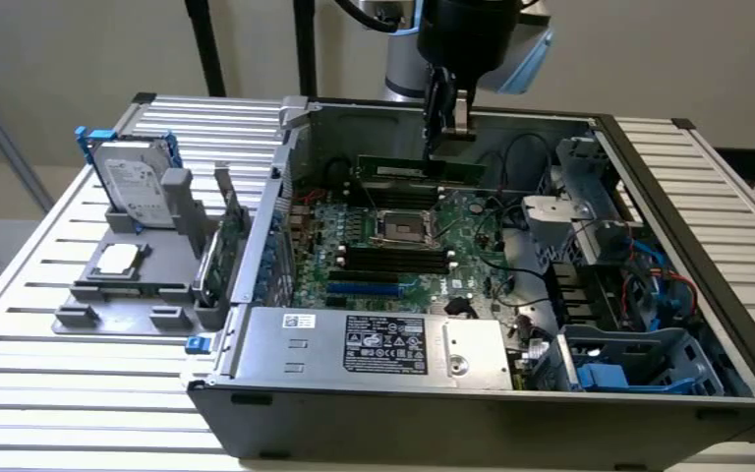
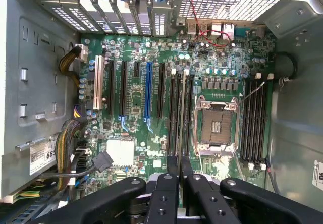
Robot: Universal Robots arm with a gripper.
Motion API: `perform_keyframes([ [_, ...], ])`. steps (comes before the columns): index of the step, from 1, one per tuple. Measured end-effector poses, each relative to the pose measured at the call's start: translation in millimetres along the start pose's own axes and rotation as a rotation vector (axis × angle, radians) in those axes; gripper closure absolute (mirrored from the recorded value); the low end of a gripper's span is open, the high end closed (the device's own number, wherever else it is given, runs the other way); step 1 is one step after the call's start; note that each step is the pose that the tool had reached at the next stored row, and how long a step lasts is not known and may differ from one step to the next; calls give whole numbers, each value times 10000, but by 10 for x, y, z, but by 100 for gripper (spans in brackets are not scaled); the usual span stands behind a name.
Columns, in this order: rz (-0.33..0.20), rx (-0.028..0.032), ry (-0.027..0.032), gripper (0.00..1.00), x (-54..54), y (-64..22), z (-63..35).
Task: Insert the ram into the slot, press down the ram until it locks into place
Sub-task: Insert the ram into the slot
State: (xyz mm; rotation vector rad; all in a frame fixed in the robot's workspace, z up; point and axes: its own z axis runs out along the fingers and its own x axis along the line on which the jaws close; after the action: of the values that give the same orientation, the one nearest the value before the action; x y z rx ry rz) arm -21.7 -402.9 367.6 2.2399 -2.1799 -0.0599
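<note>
My gripper point(image 1: 446, 133) hangs over the open computer case and is shut on the ram point(image 1: 420, 169), a thin green stick held level in the air above the motherboard point(image 1: 463, 221). The wrist view looks down the black fingers point(image 2: 173, 169) at the ram point(image 2: 182, 108), seen edge-on as a pale thin line. It lies along the bank of long black slots point(image 2: 174, 113) beside the CPU socket point(image 2: 217, 123). The same slots point(image 1: 377, 258) sit just nearer than the CPU socket point(image 1: 397, 226) in the exterior view. How high the ram is above the slot I cannot tell.
A second bank of black slots point(image 2: 253, 120) lies on the socket's other side. A blue socket point(image 2: 148, 90) and cable bundles point(image 2: 68, 138) are nearby. On the exterior view's left, a grey fixture point(image 1: 89, 295) holds a hard drive point(image 1: 135, 187) and an upright expansion card point(image 1: 227, 246). The power supply point(image 1: 365, 344) fills the left part of the case front.
</note>
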Motion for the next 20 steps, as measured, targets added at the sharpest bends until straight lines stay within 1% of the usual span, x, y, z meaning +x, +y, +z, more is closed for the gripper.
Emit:
perform_keyframes([
  [6, -4, 0, 3, 86, 8, 3, 105],
  [10, -18, -2, 2, 86, 35, 20, 178],
  [20, -112, -88, -9, 86, 169, 83, 360],
])
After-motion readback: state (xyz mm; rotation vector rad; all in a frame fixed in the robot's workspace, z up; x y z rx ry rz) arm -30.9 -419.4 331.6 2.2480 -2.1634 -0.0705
